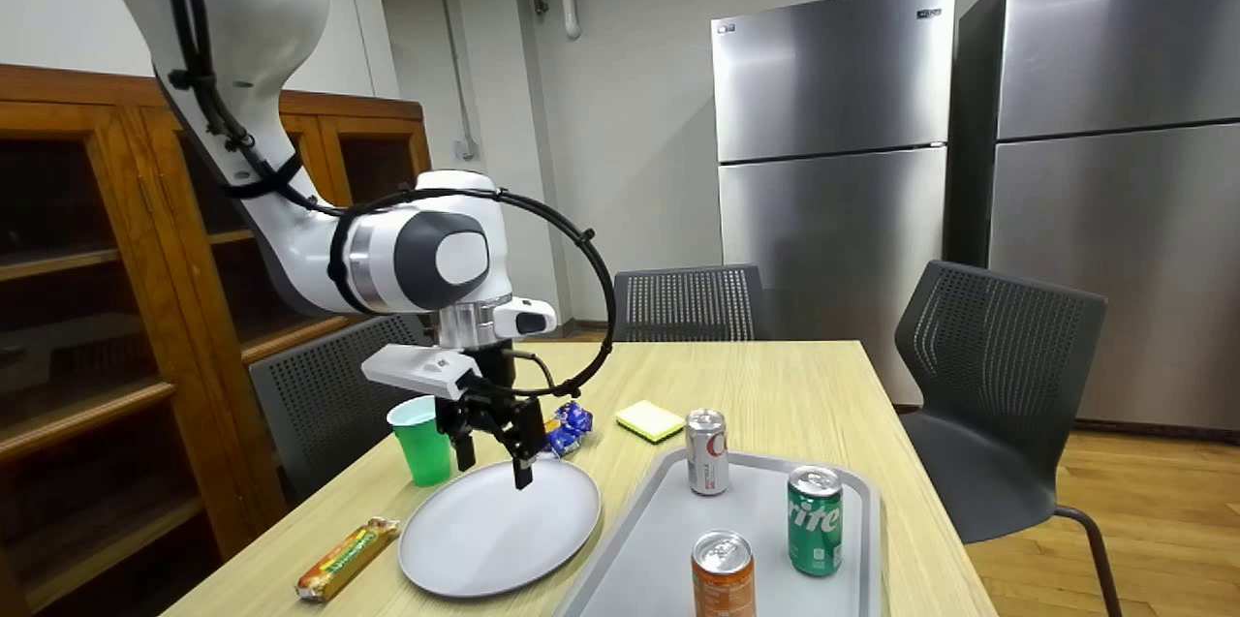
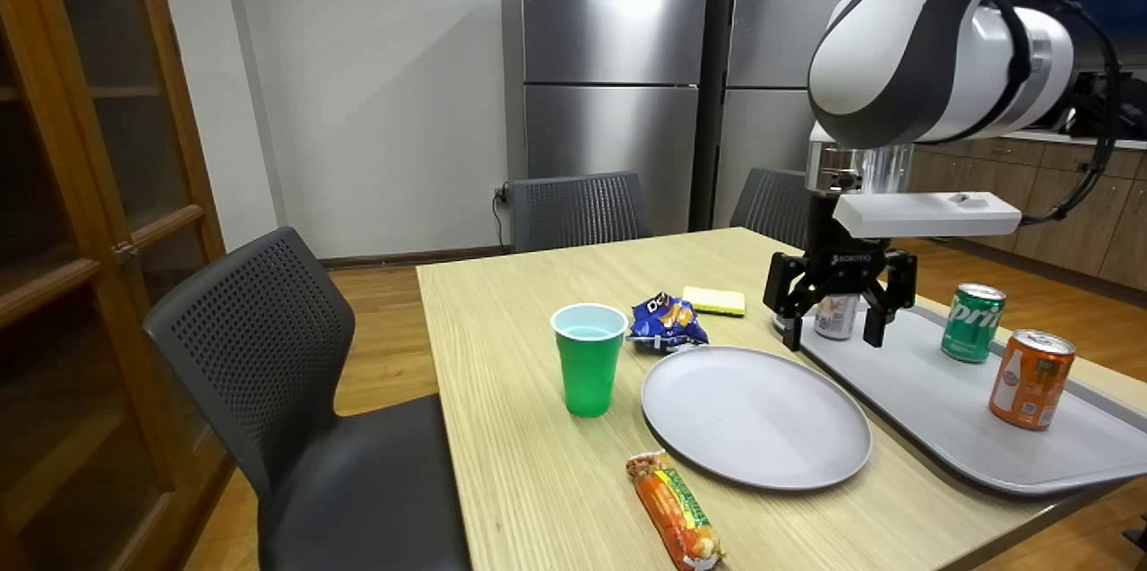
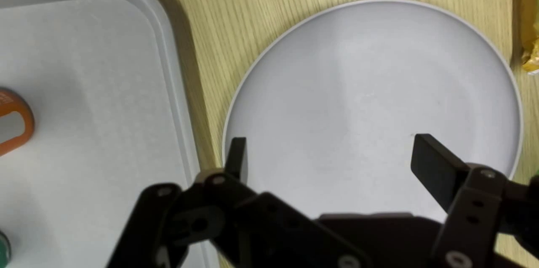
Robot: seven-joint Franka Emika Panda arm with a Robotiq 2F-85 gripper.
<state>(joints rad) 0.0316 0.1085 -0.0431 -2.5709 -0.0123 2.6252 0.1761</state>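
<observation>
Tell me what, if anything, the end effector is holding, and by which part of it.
Nothing is held: the end effector stands open, and through its gap the wrist view shows just the gray plate.

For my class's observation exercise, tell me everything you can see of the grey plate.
The plate is round and pale grey, with a smooth surface, a thin raised rim and faint marks; it may be plastic or ceramic. It holds nothing and lies flat, face up, on the wood-grain table, between the grey tray and the wrapped snack bar. The open pincer hangs above without touching; only the table clearly touches it.
</observation>
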